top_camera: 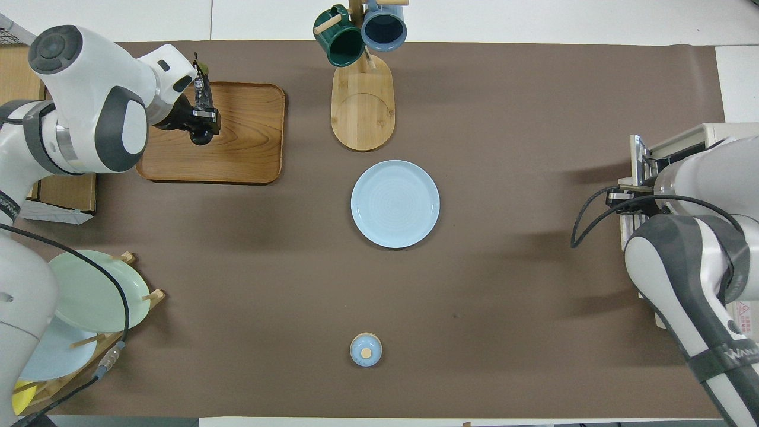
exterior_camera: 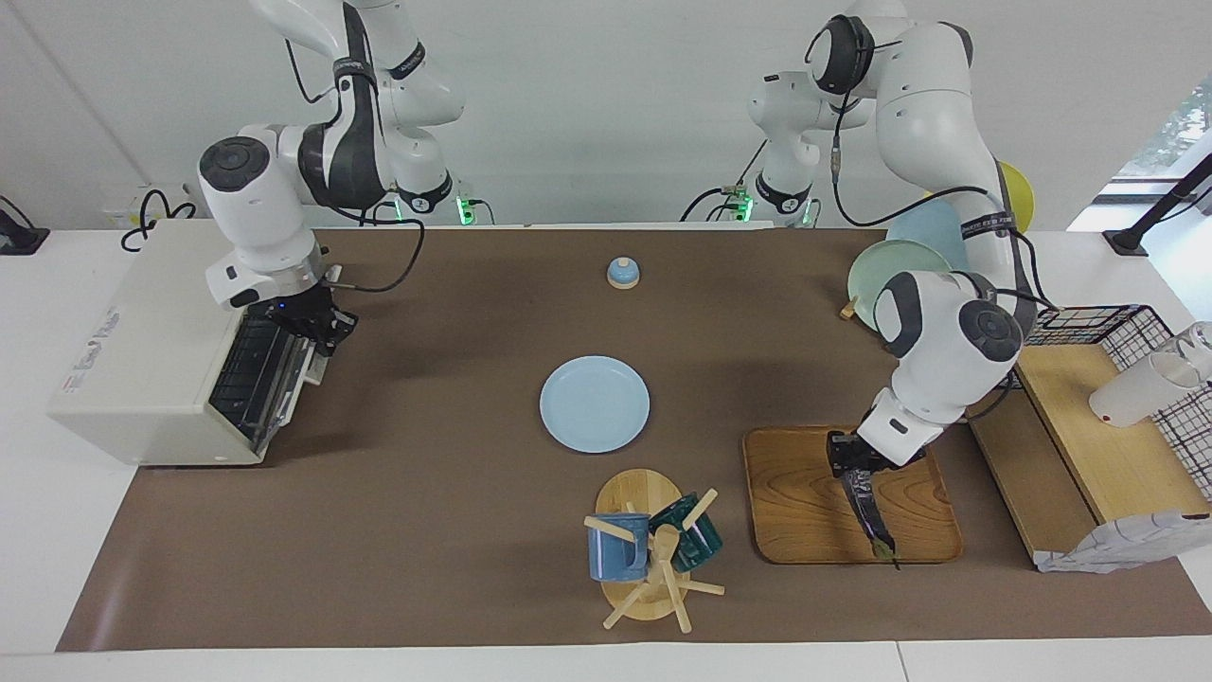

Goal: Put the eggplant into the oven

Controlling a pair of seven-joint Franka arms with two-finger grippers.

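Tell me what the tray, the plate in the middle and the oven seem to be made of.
Tray: wood, shown by its brown grain, with a smooth finish. Plate: probably glazed ceramic, pale blue with a soft sheen; plastic is possible. Oven: cream-white casing, likely painted metal, with a wire rack showing at its open front.

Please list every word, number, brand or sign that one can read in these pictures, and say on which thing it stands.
"FRANKA": partly readable on the dark band of the right arm.
Red print on top of the oven: too blurred to read.
Warning sticker on the oven in the overhead view: too small to read.
Band on the left arm: lettering unreadable.
Nothing else carries text.
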